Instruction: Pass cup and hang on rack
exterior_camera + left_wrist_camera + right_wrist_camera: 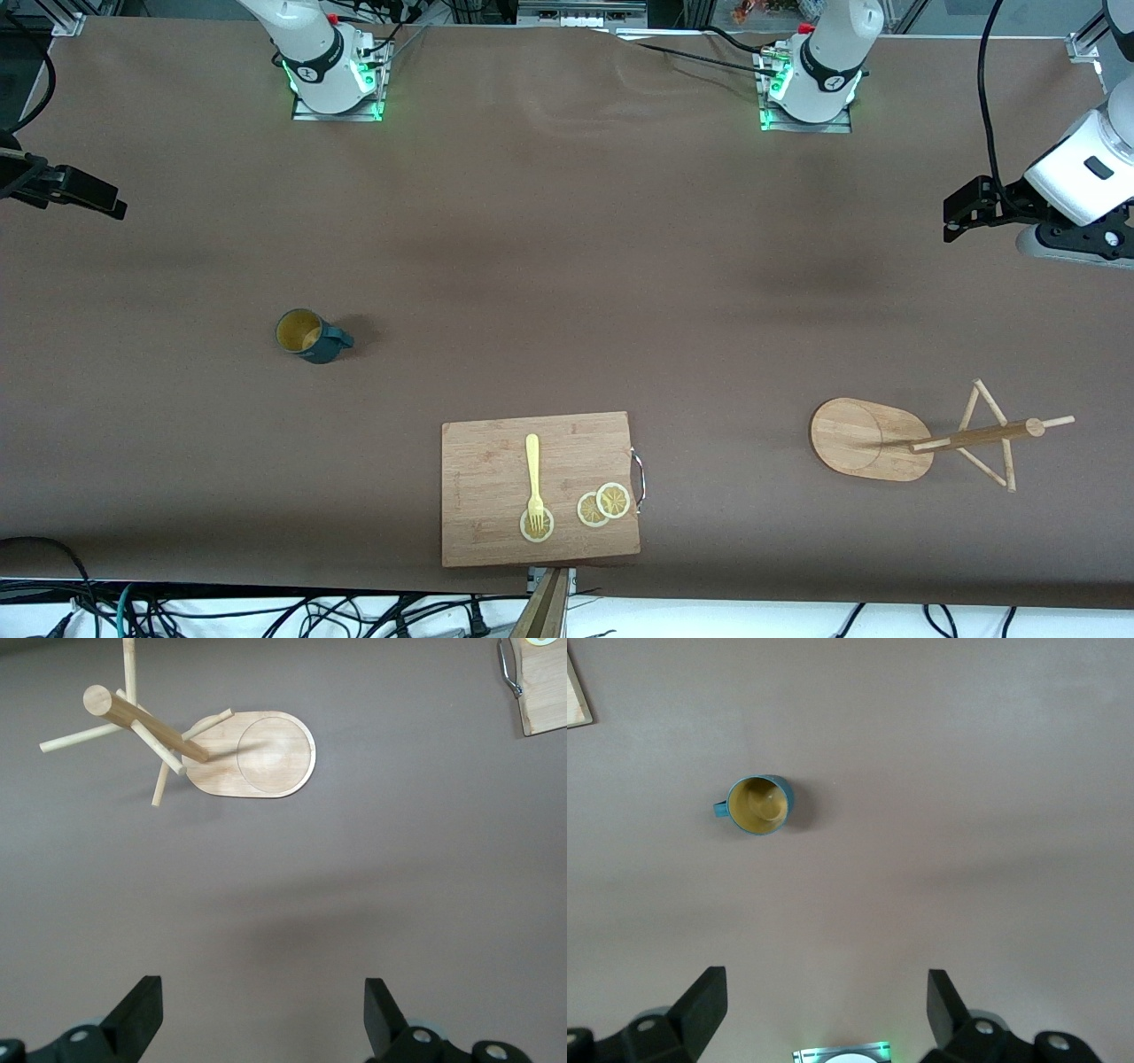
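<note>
The dark teal cup [310, 335] with a mustard-yellow inside stands upright on the brown table toward the right arm's end, its handle pointing toward the left arm's end. It also shows in the right wrist view [760, 804]. The bamboo rack [930, 439] stands on its oval base [864, 439] toward the left arm's end, and shows in the left wrist view [252, 757]. My right gripper [826, 983] is open and empty, high over the table's edge at the right arm's end [89, 195]. My left gripper [263, 992] is open and empty, high over the left arm's end [966, 208].
A rectangular wooden cutting board [496, 461] lies near the front camera's edge, between cup and rack. On it are a yellow fork [533, 474] and lemon slices [602, 505]. Its metal handle [640, 478] faces the rack. Cables lie along the table's front edge.
</note>
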{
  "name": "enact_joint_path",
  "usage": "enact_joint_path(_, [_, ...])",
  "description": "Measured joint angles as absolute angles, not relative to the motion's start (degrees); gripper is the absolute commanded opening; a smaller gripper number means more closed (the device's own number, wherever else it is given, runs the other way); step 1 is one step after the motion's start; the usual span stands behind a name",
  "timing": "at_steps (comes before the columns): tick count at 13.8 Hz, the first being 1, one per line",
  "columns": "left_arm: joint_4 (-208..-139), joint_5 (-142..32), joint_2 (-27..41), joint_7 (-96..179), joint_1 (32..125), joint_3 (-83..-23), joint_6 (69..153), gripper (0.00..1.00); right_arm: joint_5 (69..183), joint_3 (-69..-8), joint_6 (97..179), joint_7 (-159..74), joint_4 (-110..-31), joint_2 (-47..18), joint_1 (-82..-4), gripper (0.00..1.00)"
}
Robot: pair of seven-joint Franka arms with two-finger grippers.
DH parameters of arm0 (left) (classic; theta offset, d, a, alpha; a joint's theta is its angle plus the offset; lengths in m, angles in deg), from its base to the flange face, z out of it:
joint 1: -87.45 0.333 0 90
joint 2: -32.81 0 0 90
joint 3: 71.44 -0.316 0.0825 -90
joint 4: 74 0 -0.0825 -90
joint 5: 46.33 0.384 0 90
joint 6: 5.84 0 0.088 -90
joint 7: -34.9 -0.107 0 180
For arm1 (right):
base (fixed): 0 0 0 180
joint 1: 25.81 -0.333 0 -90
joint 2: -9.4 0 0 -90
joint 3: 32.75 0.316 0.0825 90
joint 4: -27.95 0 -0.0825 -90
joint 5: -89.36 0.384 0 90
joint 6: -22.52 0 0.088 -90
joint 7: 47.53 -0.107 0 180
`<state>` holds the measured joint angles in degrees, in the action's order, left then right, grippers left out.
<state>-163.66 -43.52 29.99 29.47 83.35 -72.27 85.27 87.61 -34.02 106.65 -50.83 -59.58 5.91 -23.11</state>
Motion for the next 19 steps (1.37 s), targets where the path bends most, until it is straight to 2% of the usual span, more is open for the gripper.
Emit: enact_joint_path(19, [-163.7, -43.5, 30.0, 29.5, 83.4, -72.3, 85.3, 1.00, 87.6, -34.0, 106.6, -49.5, -59.6, 4.7, -22.9, 1.00])
